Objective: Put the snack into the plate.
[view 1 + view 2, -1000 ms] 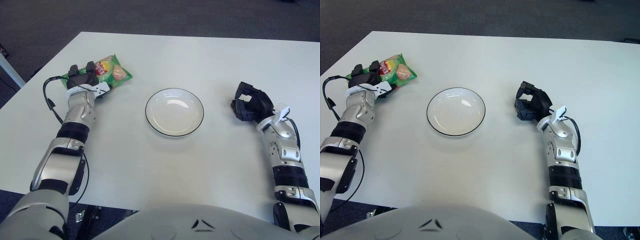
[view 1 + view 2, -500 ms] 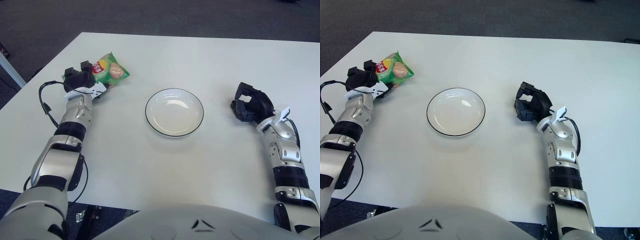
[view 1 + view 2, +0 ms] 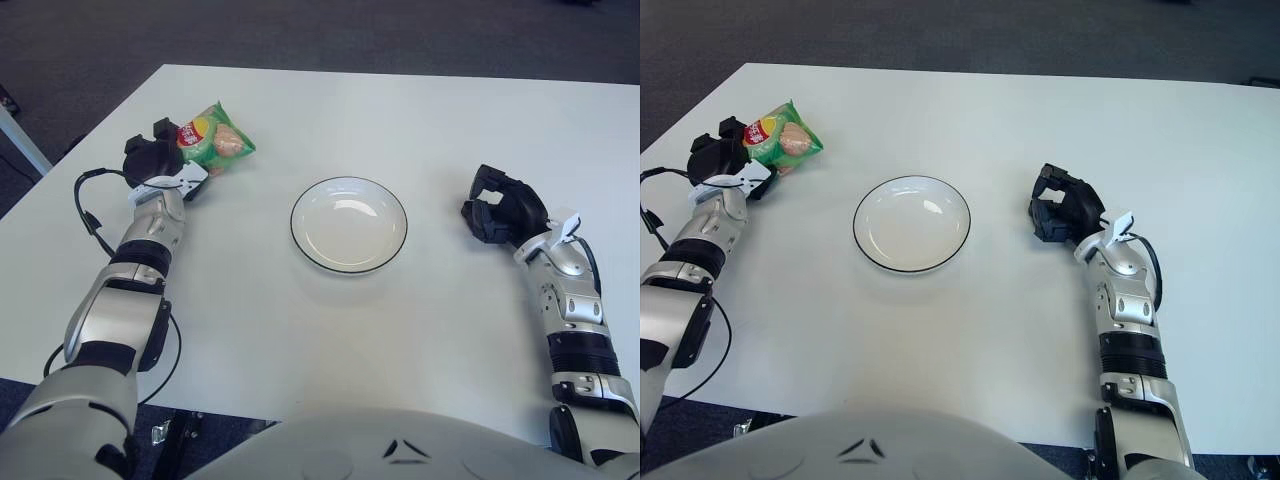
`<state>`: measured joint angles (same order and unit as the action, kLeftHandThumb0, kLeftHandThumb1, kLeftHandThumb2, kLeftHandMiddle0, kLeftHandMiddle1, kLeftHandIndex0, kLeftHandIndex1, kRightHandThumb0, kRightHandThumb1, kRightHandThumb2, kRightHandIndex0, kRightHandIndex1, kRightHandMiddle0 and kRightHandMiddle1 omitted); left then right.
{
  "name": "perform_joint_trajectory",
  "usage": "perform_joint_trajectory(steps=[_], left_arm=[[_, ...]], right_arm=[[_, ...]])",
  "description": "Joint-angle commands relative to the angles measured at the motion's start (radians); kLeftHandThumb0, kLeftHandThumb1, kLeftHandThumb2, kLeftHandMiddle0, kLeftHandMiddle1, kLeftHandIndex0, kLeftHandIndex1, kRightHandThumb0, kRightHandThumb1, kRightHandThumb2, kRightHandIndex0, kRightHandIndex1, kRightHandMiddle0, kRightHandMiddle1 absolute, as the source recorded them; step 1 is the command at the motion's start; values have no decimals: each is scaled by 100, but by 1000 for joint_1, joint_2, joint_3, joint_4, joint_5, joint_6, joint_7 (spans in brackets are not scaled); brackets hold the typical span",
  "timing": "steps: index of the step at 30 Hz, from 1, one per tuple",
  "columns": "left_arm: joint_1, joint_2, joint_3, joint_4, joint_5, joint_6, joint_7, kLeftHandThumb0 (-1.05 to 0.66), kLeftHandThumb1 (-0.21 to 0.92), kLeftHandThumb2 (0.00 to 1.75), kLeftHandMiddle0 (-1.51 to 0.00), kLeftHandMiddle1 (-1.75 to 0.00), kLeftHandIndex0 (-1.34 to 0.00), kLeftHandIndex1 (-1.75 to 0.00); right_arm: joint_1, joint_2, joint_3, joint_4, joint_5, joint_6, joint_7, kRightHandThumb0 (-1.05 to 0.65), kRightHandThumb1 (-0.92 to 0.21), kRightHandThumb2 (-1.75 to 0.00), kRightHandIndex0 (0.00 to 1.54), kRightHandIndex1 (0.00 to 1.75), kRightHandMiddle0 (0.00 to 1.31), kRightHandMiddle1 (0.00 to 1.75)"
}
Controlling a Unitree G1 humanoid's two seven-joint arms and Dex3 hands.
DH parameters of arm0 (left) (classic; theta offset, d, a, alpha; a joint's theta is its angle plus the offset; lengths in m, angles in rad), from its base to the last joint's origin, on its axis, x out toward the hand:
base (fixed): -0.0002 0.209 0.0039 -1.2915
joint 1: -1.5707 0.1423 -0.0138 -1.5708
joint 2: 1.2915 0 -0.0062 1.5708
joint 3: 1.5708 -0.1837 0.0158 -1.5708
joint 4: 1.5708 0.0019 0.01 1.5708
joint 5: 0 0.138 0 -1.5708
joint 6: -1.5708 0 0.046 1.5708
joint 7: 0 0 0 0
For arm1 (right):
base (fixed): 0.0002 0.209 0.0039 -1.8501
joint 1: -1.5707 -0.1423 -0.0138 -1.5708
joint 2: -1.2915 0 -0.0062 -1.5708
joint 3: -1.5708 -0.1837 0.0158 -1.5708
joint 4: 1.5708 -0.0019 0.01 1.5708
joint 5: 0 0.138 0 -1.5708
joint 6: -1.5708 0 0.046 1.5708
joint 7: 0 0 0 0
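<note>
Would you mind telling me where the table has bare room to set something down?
Bare table runs along the near edge below the plate, across the far side beyond it, and between plate and right hand. The far-left corner is crowded: the left hand grips the snack bag there.

No text, number or sign can be read anywhere in the views. The only printed marking is a red and yellow round logo on the green snack bag (image 3: 215,140), near the left rear corner of the white desk (image 3: 330,320); its lettering is too small to make out. The bag also carries a printed picture below the logo, without legible wording.
</note>
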<state>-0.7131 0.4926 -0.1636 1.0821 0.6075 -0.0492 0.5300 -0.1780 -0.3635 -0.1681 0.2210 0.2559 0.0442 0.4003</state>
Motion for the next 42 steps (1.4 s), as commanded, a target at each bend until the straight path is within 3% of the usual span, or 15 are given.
perform_joint_trajectory(steps=[1,5,17,21,31,42], left_arm=[[49,-27,-24,55,-16,5,-34,0,-2,161,-94,-146,-67,-175],[43,-30,-32,-49,-14,16,-3,0,-3,162,-94,-148,-67,-175],[123,-7,-43,-445,54,75,63,0,-9,172,-93,-160,-72,-175],[133,-8,-39,-499,62,93,47,0,-10,174,-94,-161,-73,-175],[92,9,-48,-675,108,47,17,0,-9,174,-94,-163,-70,-175],[92,-20,-34,-912,161,100,-58,0,-7,171,-93,-163,-68,-175]], right_arm=[[62,9,35,70,-27,73,13,-48,-31,-132,130,175,62,175],[61,8,34,74,-29,71,11,-48,-31,-132,130,175,62,175],[57,5,39,80,-34,79,1,-48,-32,-132,130,175,62,175],[56,6,39,80,-33,80,-2,-48,-32,-131,130,175,61,175],[53,2,45,87,-37,77,0,-48,-32,-131,130,175,61,175],[51,4,46,88,-35,81,-5,-48,-32,-131,129,175,61,175]])
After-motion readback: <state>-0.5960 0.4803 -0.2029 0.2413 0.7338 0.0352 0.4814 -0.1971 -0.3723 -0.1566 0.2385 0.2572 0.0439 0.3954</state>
